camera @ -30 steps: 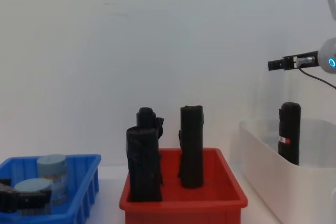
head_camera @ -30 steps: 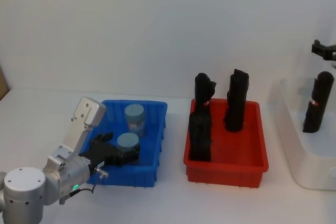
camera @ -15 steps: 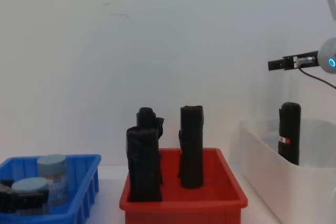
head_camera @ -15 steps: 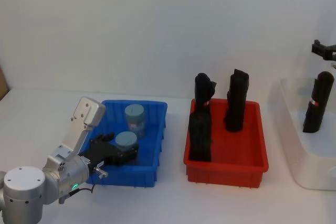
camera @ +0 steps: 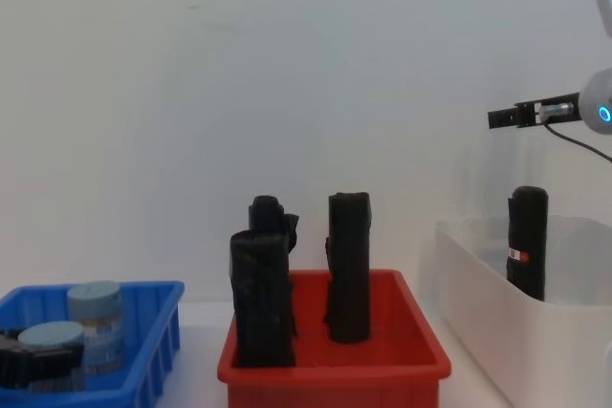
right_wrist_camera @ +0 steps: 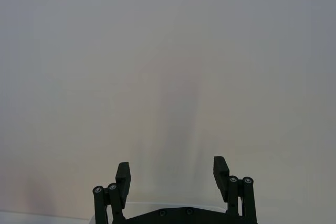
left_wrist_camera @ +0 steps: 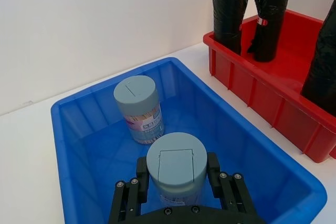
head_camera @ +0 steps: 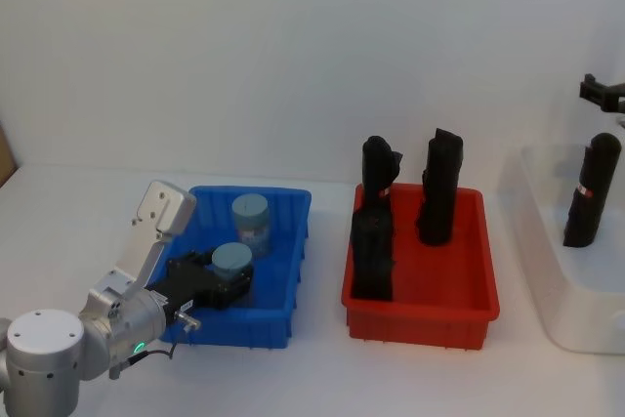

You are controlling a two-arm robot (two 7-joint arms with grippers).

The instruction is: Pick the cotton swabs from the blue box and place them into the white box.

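Two cotton swab tubs with grey-blue lids stand in the blue box (head_camera: 296, 241) (left_wrist_camera: 79, 124) (camera: 164, 320). My left gripper (head_camera: 230, 282) (left_wrist_camera: 177, 176) (camera: 33, 366) is inside the box, shut on the nearer tub (head_camera: 233, 261) (left_wrist_camera: 176, 165) (camera: 48, 335), one black finger on each side of it. The other tub (head_camera: 250, 216) (left_wrist_camera: 138, 106) (camera: 96, 312) stands free behind it. The white box (head_camera: 543, 280) (camera: 478, 308) sits at the far right. My right gripper (head_camera: 602, 93) (right_wrist_camera: 171, 174) (camera: 521, 115) hangs above it, open and holding nothing.
A red bin (head_camera: 420, 290) (camera: 335, 362) (left_wrist_camera: 273, 93) with three tall black rolls stands between the blue box and the white box. Another black roll (head_camera: 592, 188) (camera: 527, 241) stands upright inside the white box. A white wall closes off the back.
My left gripper and the tub it holds have shifted slightly left and back inside the blue box. The right arm has not moved.
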